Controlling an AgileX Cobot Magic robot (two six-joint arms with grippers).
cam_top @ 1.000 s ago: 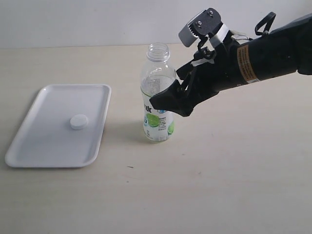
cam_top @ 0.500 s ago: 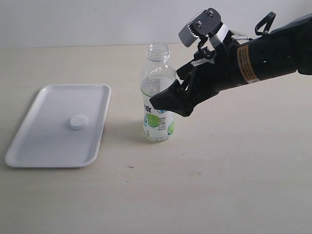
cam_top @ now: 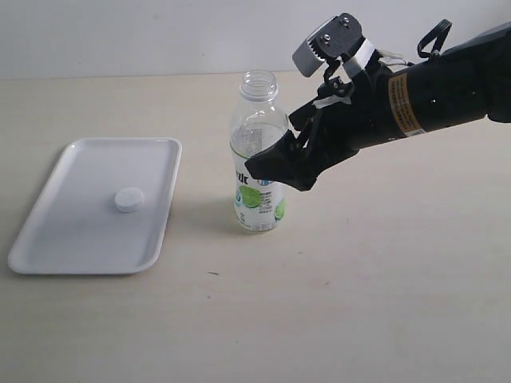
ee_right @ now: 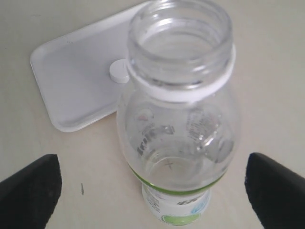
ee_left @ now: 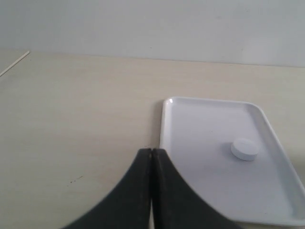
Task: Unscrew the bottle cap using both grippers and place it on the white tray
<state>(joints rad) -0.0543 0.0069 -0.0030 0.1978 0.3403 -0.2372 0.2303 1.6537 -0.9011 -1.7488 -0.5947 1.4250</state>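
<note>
place: lab-like test bench | evidence: bare pale wood table (cam_top: 359, 303), plain white wall (cam_top: 120, 32)

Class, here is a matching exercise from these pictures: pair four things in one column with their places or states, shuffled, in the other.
1 bottle cap
2 bottle
3 left gripper
4 right gripper

A open, a jaw on each side of the bottle
B lying on the white tray
C shut
D upright on the table, uncapped

Pairs: 1-B, 2-D, 3-C, 4-A
</note>
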